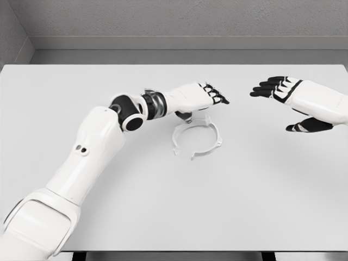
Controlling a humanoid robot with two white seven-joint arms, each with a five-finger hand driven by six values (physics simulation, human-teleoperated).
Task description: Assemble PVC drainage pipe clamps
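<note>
left hand (198, 99) over the clamp ring (197, 138) — holding nothing, fingers loose — right hand (288, 100) spread wide.

White table (163, 206), pale and unpatterned, under a grey speckled wall (179, 19) along twelve o'clock. White pipe clamp (197, 136) at centre, nearly matching the tabletop, marked out only by soft grey shading along its ring. Left arm (92, 147) in glossy white from seven o'clock, broken by a black wrist joint (124, 106) and a dark metallic grey band just past it. Left hand (198, 97) white across the back, black at the fingers with thin white stripes. Right hand (288, 92) at three o'clock likewise white on the back, black on fingers and thumb, white-outlined panel between them.
</note>
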